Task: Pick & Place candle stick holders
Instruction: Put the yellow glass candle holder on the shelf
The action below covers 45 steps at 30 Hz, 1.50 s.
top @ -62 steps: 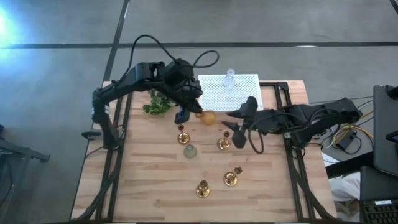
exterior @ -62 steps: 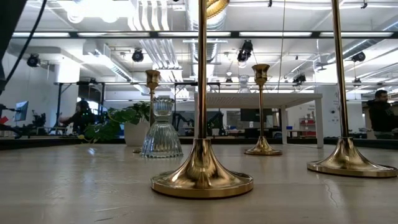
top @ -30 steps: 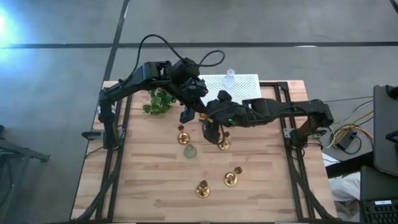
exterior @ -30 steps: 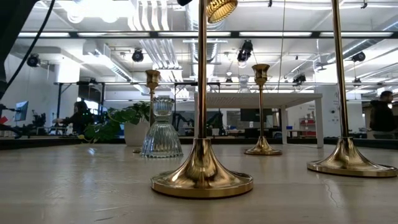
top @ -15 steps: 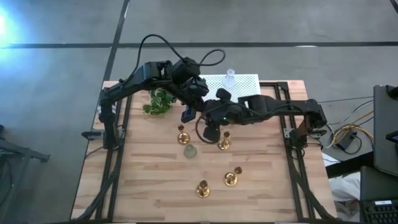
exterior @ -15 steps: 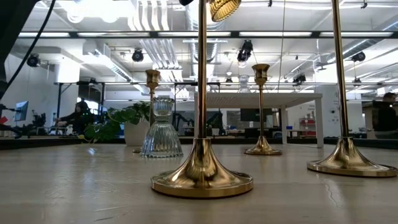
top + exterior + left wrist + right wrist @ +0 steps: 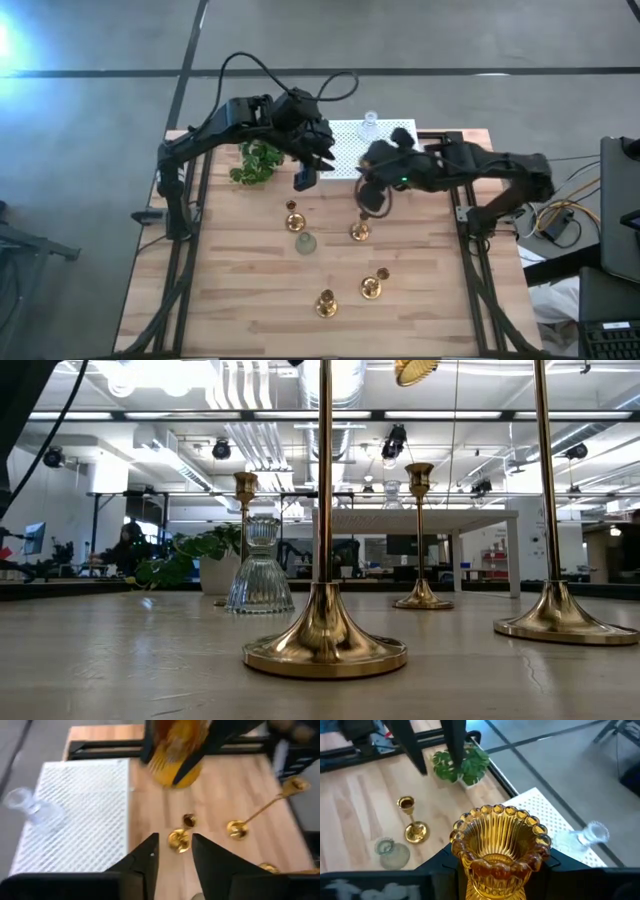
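Observation:
My right gripper (image 7: 497,870) is shut on the amber glass holder (image 7: 497,837), high above the table's middle near the white perforated stand (image 7: 390,140); the low view shows its underside (image 7: 416,370) at the top. My left gripper (image 7: 175,839) stands open and empty just left of it (image 7: 305,172). A clear glass holder (image 7: 371,122) stands on the stand. Several gold candlesticks (image 7: 359,232) (image 7: 293,220) (image 7: 372,288) and a pale green glass holder (image 7: 305,243) stand on their bases on the wood. My right gripper pinches the amber holder's narrow lower body (image 7: 475,870) between its two fingers (image 7: 442,865), one on each side. The fingers come slanting down from the table's right. The holder sits upright, its scalloped mouth (image 7: 495,817) up, lifted clear of the table.
A green plant (image 7: 257,162) stands at the table's far left, beside my left arm. Black frame rails (image 7: 455,150) run along the table's sides. Bare wood lies at the near left (image 7: 230,290).
My right gripper has taken hold of the amber holder at my left gripper, and my left gripper has let go. The right gripper then carried it toward the table's right and far edge. The holder stays upright.

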Each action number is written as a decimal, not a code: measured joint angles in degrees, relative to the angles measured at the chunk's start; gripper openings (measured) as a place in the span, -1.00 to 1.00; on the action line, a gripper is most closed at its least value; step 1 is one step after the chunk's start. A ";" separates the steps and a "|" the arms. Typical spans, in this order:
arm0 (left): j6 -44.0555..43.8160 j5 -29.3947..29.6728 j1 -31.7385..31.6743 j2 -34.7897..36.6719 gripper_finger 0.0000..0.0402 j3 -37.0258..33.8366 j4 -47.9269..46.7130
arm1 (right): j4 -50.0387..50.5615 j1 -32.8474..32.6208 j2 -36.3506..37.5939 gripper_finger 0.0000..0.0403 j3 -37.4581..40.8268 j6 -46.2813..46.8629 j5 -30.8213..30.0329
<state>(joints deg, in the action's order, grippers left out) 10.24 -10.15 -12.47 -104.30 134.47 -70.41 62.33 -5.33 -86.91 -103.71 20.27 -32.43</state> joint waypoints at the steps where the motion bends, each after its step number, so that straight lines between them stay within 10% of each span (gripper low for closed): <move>1: -0.01 0.38 -0.25 0.23 -0.31 0.00 -0.07 | -0.22 -0.02 1.24 -0.42 1.38 0.52 -0.85; 11: -1.11 0.67 -1.85 7.80 0.01 -5.12 7.65 | -28.26 0.03 21.23 -0.42 27.46 -4.19 -11.23; 19: -2.41 1.27 -2.17 19.71 0.01 -22.44 27.49 | -49.66 5.47 30.23 -0.42 48.05 -7.49 -13.32; 31: -5.34 9.37 -2.43 35.69 0.01 -47.52 50.15 | -56.66 19.41 30.69 -0.42 58.19 -8.89 -0.36; 45: -6.05 11.80 -2.43 40.12 0.01 -55.04 56.84 | -72.00 29.64 23.76 -0.42 64.31 -17.46 10.43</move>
<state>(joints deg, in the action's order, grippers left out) 4.19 1.65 -14.90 -64.18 79.44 -13.57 -9.67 24.31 -63.15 -39.40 2.81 -22.00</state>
